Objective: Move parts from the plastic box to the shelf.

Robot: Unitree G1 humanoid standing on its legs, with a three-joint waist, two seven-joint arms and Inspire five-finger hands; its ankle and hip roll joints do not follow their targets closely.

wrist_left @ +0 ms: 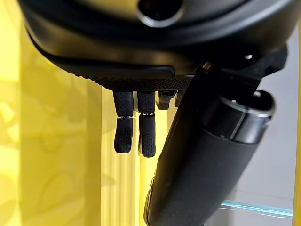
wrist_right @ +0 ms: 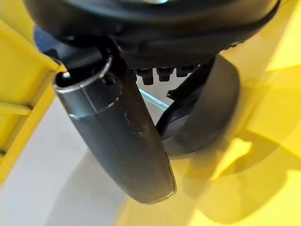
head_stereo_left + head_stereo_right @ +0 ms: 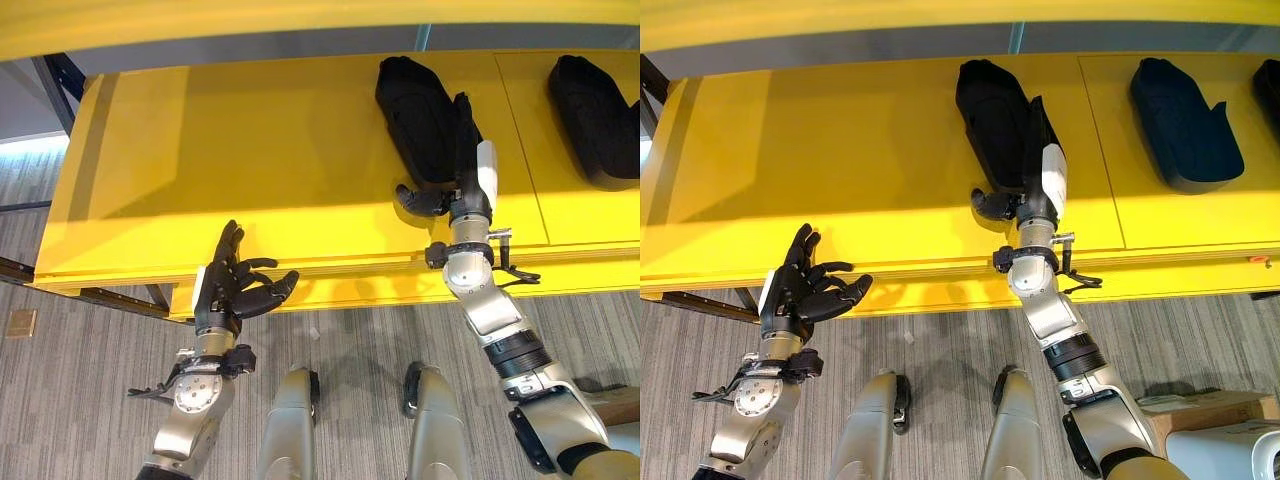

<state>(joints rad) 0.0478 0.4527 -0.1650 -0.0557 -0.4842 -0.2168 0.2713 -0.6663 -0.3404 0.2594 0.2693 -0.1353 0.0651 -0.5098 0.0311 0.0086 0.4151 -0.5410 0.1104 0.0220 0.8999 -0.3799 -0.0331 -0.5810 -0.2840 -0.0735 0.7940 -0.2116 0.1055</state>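
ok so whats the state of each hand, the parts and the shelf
left hand: open, fingers relaxed, empty, at the shelf's front edge
right hand: fingers straight along the part, open
black part: lying on the shelf, right hand against it
second black part: lying on the shelf, untouched
yellow shelf: holding both parts

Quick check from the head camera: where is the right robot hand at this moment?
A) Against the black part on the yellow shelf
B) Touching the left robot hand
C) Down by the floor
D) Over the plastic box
A: the right robot hand lies against the black part on the yellow shelf.
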